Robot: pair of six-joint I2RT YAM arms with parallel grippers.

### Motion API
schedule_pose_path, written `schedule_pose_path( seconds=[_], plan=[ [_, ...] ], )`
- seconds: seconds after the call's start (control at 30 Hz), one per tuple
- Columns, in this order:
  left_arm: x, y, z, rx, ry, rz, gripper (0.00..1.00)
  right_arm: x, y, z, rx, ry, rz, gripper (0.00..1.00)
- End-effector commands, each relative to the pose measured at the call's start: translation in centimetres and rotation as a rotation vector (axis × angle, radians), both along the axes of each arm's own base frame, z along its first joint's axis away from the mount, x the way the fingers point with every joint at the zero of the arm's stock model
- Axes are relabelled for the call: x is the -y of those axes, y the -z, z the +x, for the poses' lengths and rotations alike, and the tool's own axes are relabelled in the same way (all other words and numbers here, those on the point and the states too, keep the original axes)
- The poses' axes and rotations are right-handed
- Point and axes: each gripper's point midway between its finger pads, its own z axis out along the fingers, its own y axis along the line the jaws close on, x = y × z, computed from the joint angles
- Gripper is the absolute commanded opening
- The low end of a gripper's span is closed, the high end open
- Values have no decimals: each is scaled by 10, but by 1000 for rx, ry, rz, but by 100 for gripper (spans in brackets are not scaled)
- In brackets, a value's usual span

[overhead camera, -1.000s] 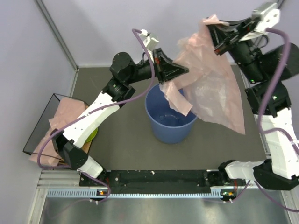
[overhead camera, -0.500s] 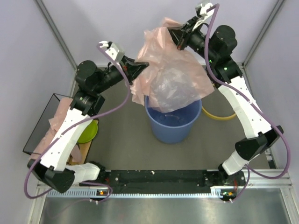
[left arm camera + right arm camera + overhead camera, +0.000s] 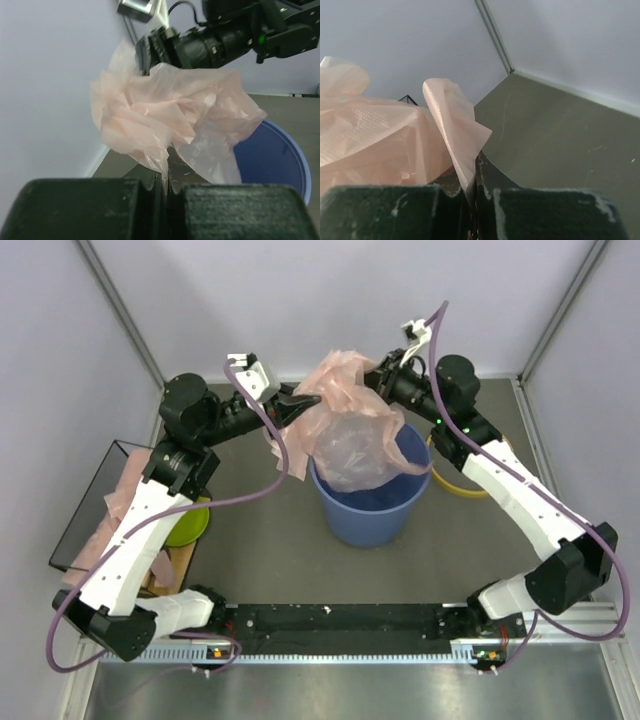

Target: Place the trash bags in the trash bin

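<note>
A pale pink translucent trash bag [image 3: 350, 435] hangs bunched over the far rim of the blue trash bin [image 3: 368, 515], its lower part inside the bin's mouth. My left gripper [image 3: 303, 400] is shut on the bag's left edge; the left wrist view shows the bag [image 3: 170, 125] pinched between the jaws above the bin [image 3: 272, 160]. My right gripper [image 3: 378, 378] is shut on the bag's right top edge; a bag fold [image 3: 455, 130] runs into its jaws. More pink bags [image 3: 130, 495] lie in a tray at the left.
A black wire tray [image 3: 85, 505] stands at the left table edge. A small green bowl [image 3: 190, 525] sits beside it under the left arm. A yellow ring [image 3: 462, 483] lies on the table right of the bin. Grey walls enclose the back and sides.
Both grippers have come down and closer together with the bag. The bag, spread wide and high a second ago, is now bunched and lowered into the bin's mouth.
</note>
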Motion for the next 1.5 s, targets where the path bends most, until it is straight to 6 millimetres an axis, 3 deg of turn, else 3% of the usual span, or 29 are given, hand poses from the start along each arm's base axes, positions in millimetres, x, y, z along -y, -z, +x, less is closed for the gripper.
schedule_pose_path(
  seconds=[0.0, 0.17, 0.27, 0.33, 0.37, 0.4, 0.43, 0.47, 0.5, 0.53, 0.6, 0.63, 0.67, 0.77, 0.83, 0.93, 1.07, 1.1, 1.2, 1.27, 1.33, 1.37, 1.47],
  plan=[
    [10, 1, -18, 49, 97, 27, 0, -17, -9, -7, -1, -26, 76, 0],
    [28, 22, -29, 44, 153, 112, 0, -42, 14, 9, 18, -53, 51, 0],
    [36, 35, -31, 20, 178, 149, 0, -41, 15, 9, 28, -74, 22, 0],
    [37, 47, -31, -34, 187, 171, 0, -29, 2, -2, 62, -88, 2, 0],
    [38, 52, -32, -53, 193, 180, 0, -20, 7, -7, 35, -99, -32, 0],
    [37, 58, -33, -82, 196, 194, 0, -5, -12, -23, 98, -97, -45, 0],
    [38, 64, -32, -127, 193, 196, 0, 5, -16, -29, 120, -89, -69, 0],
    [38, 69, -32, -157, 193, 201, 0, 17, -8, -40, 88, -82, -120, 0],
    [38, 74, -32, -178, 195, 208, 3, 33, -12, -43, 134, -55, -169, 0],
    [37, 81, -34, -202, 199, 223, 11, 46, -24, -61, 168, -47, -187, 0],
    [35, 87, -36, -217, 193, 235, 24, 65, -13, -78, 170, -43, -285, 0],
    [33, 89, -37, -229, 186, 241, 35, 75, -19, -94, 198, -34, -299, 0],
    [31, 85, -37, -228, 180, 242, 51, 79, -15, -99, 193, -26, -321, 0],
    [22, 70, -42, -246, 166, 245, 70, 92, 20, -120, 63, -41, -397, 0],
    [12, 57, -50, -275, 182, 217, 74, 96, 50, -132, -16, -85, -454, 0],
    [-6, 42, -61, -267, 165, 201, 81, 100, 68, -144, -67, -117, -490, 0],
    [-16, 43, -84, -290, 216, 236, 84, 112, 76, -142, -68, -70, -546, 0],
    [-17, 49, -89, -309, 236, 254, 92, 113, 76, -141, -60, -67, -554, 0],
    [-17, 53, -73, -331, 159, 233, 92, 115, 75, -141, -71, -68, -541, 0],
    [-16, 63, -61, -362, 107, 231, 85, 116, 70, -147, -60, -74, -528, 0],
    [-12, 74, -69, -367, 167, 261, 74, 122, 59, -152, -18, -45, -523, 0],
    [-10, 80, -72, -359, 173, 282, 74, 125, 55, -151, -5, -28, -526, 0],
    [-4, 101, -94, -249, 211, 355, 86, 127, 39, -157, 25, -19, -504, 0]
  ],
)
